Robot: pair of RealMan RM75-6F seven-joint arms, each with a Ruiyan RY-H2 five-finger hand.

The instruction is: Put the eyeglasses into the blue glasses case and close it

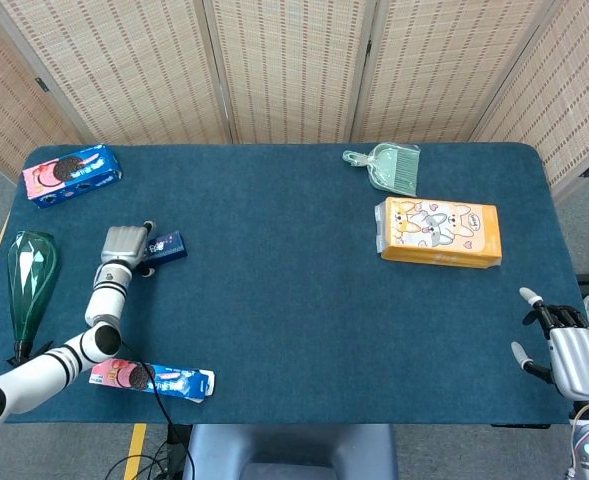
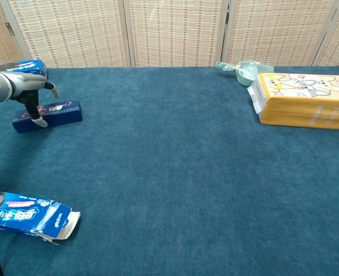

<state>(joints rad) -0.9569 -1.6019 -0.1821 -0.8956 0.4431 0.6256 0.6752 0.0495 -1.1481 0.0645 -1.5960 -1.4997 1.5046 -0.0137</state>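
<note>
Nearest, at the desk's (image 1: 294, 300) front edge on the right, the right robot hand (image 1: 574, 362) hangs just off the blue cloth with its fingers spread and nothing in them; the chest view does not show it. At the front left lies a torn cookie pack (image 1: 152, 379), one end flapped open, seen also in the chest view (image 2: 28, 215). Along the left edge lies a dark green bottle (image 1: 29, 285), apart from everything else on the cloth.

Farther in on the left, the left robot hand (image 1: 124, 246) is over the near end of the blue case (image 1: 164, 248). In the chest view the left robot hand (image 2: 25, 86) reaches from the left with a thumb and a finger pointing down, tips at the case's (image 2: 57, 112) top and front face; whether they grip it or merely touch it I cannot tell. The case lies flat and looks closed. The eyeglasses cannot be made out in either view.

Right of centre, well apart from the case, lies an orange pack (image 1: 438, 232) printed with cartoon animals. Beyond it, near the back edge, is a pale green dustpan (image 1: 388, 166). At the far left corner sits a cookie box (image 1: 72, 174). Woven screens (image 1: 294, 70) stand behind the desk.
</note>
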